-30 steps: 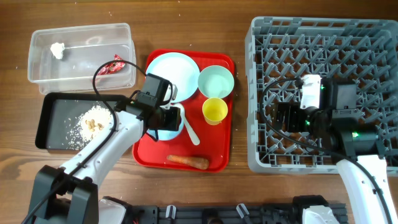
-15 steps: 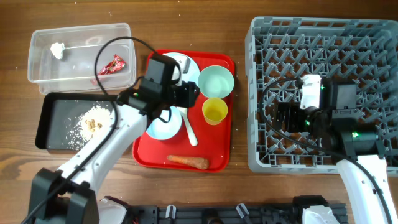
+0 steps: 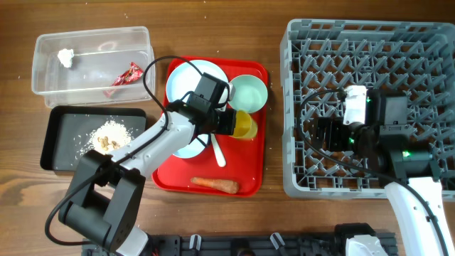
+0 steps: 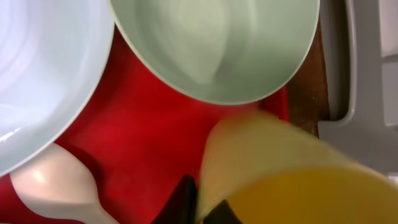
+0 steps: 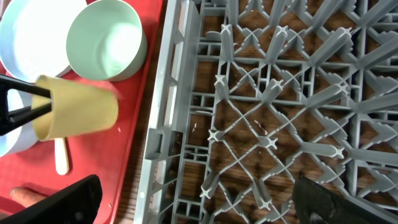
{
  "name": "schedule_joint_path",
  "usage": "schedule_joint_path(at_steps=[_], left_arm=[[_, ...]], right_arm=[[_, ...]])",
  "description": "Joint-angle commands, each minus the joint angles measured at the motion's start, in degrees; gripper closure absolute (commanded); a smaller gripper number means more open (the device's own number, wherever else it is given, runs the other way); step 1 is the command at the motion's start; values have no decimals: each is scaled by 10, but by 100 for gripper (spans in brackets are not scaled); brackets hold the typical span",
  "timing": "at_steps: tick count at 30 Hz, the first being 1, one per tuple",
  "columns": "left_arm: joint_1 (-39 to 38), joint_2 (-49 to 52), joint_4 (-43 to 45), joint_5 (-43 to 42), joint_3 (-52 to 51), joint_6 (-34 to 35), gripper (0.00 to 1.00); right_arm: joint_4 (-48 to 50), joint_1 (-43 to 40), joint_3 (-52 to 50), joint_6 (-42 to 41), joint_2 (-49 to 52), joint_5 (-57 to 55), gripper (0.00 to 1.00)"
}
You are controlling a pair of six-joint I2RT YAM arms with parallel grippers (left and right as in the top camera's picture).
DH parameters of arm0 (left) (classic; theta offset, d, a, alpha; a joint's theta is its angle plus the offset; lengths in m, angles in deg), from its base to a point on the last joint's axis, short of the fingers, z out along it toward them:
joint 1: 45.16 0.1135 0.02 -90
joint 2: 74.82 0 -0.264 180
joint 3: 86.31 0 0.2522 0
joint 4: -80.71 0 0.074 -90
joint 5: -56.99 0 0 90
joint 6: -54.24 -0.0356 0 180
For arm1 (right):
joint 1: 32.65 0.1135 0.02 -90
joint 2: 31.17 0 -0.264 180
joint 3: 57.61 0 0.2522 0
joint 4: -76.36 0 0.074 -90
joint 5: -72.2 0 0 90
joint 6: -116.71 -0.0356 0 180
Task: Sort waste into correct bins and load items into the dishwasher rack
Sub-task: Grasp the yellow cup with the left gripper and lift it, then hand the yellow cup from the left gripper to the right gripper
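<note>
Shows left gripper [image 3: 237,125] closed on the wall of the small yellow cup [image 3: 247,126], one finger to either side of the rim (clearest in the left wrist view), cup tilted and blurred over the red tray [image 3: 249,179], just beside the pale green bowl [image 3: 247,92]. Shows right gripper [image 5: 199,205] spread wide, holding nothing, above the dishwasher rack [image 3: 370,43]. Locates white spoon [image 3: 217,149] and carrot piece [image 3: 215,185] on the red tray, red candy wrapper [image 3: 126,75] inside the clear tub [image 3: 92,71].
</note>
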Motion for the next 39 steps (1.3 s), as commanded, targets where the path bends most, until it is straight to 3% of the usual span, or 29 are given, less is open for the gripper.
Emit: schedule_joint_path(at_steps=[1,3,7,11,14,18,22,27,34,39], left_arm=[[-2,0,2,-5,8,27,96],[1,-4,2,-23,8,32,96],[31,-18,2,-141,8,46,96],[114,-26,51,-405,8,56,96],[160,-26,117,-518,8,89,96],[198,-26,210,-588,8,174,96],[193,-26,287,-627,8,259,96],[178,-26,358,-627,8,344,96],[126,-26,439,-621,8,417,96],[99,-26,450,-605,8,425,96]], right_arm=[[1,2,15,-7,3,10,0],[0,2,15,-7,3,10,0],[5,2,15,-9,4,-28,0],[49,2,15,-88,14,-99,0],[115,2,15,-68,34,6,0],[219,2,15,19,89,331,0],[296,2,15,19,144,502,0],[367,2,15,19,176,608,0],[398,2,15,15,176,614,0],[403,2,15,15,176,625,0]])
